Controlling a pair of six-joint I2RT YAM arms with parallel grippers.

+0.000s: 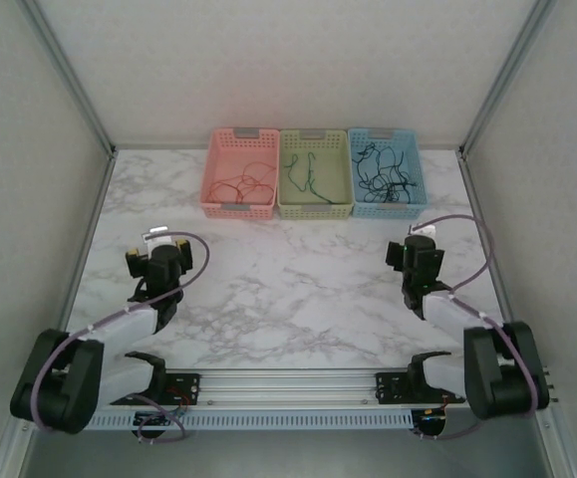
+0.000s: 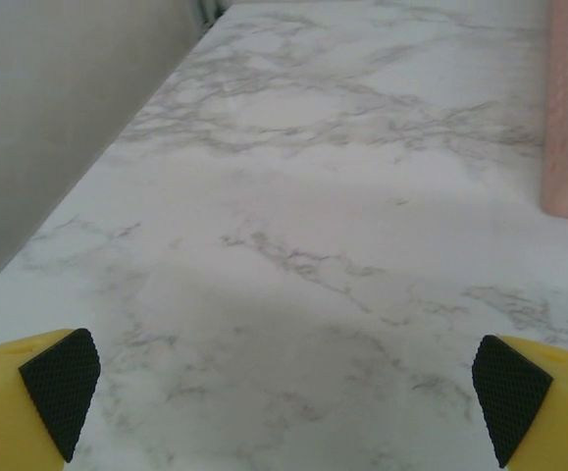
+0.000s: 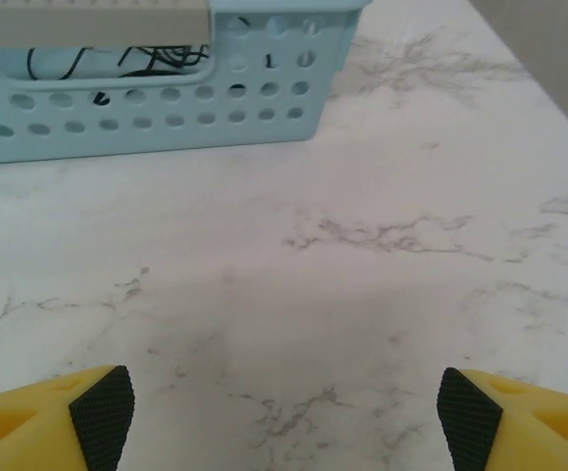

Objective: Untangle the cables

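Two robot arms are moving over the near side of a marble table point(image 1: 288, 289), with the cables lying in three baskets lined up along the far edge.

On the left, the left end effector point(image 1: 160, 239) hangs wide open and empty above bare marble, and its black pads point(image 2: 60, 391) stand far apart in the wrist view. Straight beyond it and slightly to the right sits the pink basket point(image 1: 236, 208), which holds the red cables point(image 1: 248, 184) in a loose curl. This arm is the nearer one to that basket.

In the middle, the green basket point(image 1: 315, 210) holds the green cables point(image 1: 303, 174), about equally far from both arms.

On the right, the blue basket point(image 1: 389, 210) holds the black cables point(image 1: 383, 169), the densest bunch of the three. It lies just beyond the right end effector point(image 1: 423, 231) and a little to its left. That end effector is also spread wide with nothing between its pads point(image 3: 104, 412), and it points at the basket's near wall.

Each basket's long side runs from near to far, while the wires inside loop in all directions with no single axis. With the colours already separated, any remaining work looks likeliest in the black bunch, a reach forward and down for the right arm. Whether those wires are knotted is too fine to tell.
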